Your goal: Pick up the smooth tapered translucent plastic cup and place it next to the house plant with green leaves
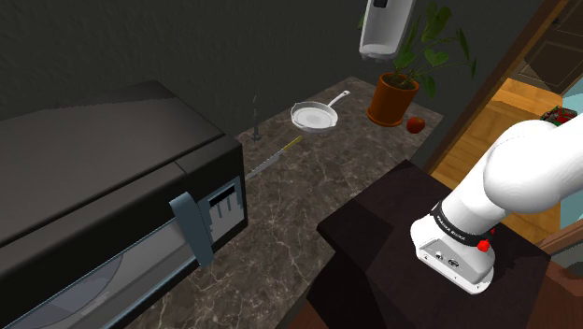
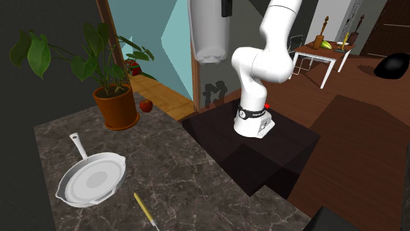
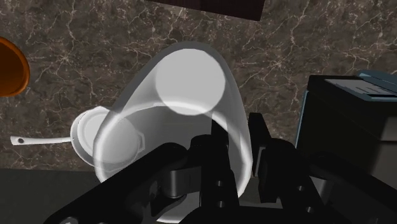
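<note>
Shoulder view: the cup (image 1: 384, 34) hangs high above the counter (image 1: 308, 187), well clear of the pan (image 1: 313, 116). The plant (image 1: 422, 47) stands at the counter's far end in its pot (image 1: 391, 98), with a red fruit (image 1: 415, 123) just beside it.

Second exterior view: the cup (image 2: 209, 33) is aloft, well apart from the plant (image 2: 92, 56) toward this view's right.

Wrist view: my pincer (image 3: 236, 137) is clenched on the cup (image 3: 184, 83), one finger inside the wall and one outside. The pot (image 3: 9, 67) lies off to one side.

Step in hand, as I judge it: transport. Next move: travel toward the pot, descend onto bare counter beside it, keep clear of leaves, fruit and pan, then release.
</note>
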### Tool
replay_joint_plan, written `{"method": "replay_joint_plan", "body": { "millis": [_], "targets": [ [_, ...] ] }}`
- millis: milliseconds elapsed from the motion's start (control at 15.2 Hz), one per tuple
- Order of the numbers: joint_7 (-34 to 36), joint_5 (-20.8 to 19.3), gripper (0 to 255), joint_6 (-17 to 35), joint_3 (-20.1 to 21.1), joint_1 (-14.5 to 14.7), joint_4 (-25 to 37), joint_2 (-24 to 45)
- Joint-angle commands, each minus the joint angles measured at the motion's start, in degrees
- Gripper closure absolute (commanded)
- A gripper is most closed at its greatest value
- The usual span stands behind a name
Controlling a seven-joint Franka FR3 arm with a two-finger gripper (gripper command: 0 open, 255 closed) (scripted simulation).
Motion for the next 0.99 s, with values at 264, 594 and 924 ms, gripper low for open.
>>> {"method": "replay_joint_plan", "body": {
  "millis": [264, 594, 924],
  "targets": [
    [0.5, -0.2, 255, -4.8, 0.0, -0.1, 7.4, 2.6],
    [1.0, -0.4, 255, -8.9, 0.1, -0.2, 14.1, 5.2],
    [1.6, -0.7, 255, -13.3, 0.3, -0.3, 21.7, 8.4]
  ]
}}
